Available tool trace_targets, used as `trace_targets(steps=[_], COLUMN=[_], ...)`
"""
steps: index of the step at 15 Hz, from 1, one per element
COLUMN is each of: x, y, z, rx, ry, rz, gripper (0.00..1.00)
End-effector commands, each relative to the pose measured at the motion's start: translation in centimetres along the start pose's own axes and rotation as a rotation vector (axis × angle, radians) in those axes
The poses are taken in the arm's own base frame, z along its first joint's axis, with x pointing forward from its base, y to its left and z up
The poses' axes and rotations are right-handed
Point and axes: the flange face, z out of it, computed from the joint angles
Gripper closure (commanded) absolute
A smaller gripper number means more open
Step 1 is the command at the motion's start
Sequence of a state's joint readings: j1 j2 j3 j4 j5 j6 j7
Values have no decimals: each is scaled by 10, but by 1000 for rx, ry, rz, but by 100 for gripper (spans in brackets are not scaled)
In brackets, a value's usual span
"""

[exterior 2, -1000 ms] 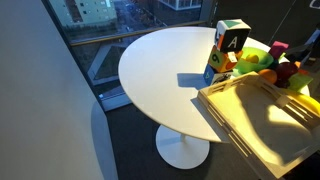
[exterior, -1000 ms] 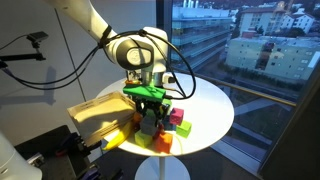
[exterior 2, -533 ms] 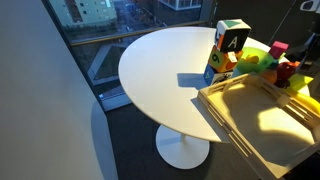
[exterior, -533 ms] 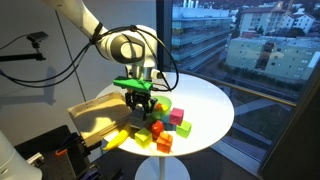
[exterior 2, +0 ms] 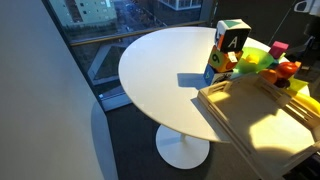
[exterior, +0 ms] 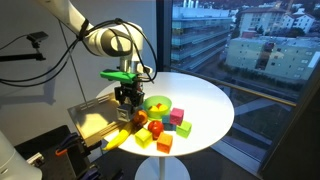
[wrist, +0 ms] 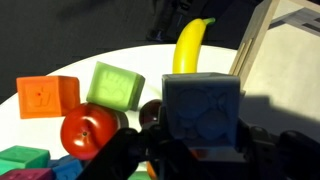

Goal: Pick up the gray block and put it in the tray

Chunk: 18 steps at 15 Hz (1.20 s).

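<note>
Gray block (wrist: 203,108): I hold it clamped in end effector (exterior: 127,98), high over table (exterior: 205,105) edge, to clear tray (exterior: 90,112) wall.

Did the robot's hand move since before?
Yes. In an exterior view the gripper, holding the gray block, has shifted away from the green bowl and toward the tray.

Tray (exterior: 92,118) at edge of surface (exterior: 205,95). Hand (exterior: 127,100) raised between tray and bowl (exterior: 157,103), block (wrist: 203,110) clamped between fingers. Wrist view: banana (wrist: 190,45) beyond block, tray right of banana, cube (wrist: 115,85) and round fruit (wrist: 88,130) left of block.
</note>
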<state>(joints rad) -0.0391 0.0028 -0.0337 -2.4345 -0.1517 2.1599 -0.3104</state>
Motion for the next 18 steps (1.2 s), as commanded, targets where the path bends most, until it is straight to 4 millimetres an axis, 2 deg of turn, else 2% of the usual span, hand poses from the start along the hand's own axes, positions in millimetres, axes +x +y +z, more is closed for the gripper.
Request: trace_targets(steps=[1, 4, 6, 7, 13, 14, 18], x=[-6, -8, -9, -3, -3, -3, -2], y=[-23, -33, -32, -30, -30, -30, -31], z=[-14, -20, -22, -13, -14, -14, -10], rx=[-13, -8, -5, -8, -8, -8, -13], ry=[-45, -57, -55, -57, -56, -56, -13], rz=[46, 65, 62, 37, 38, 38, 41], gripper=[69, 69, 69, 44, 44, 69, 69])
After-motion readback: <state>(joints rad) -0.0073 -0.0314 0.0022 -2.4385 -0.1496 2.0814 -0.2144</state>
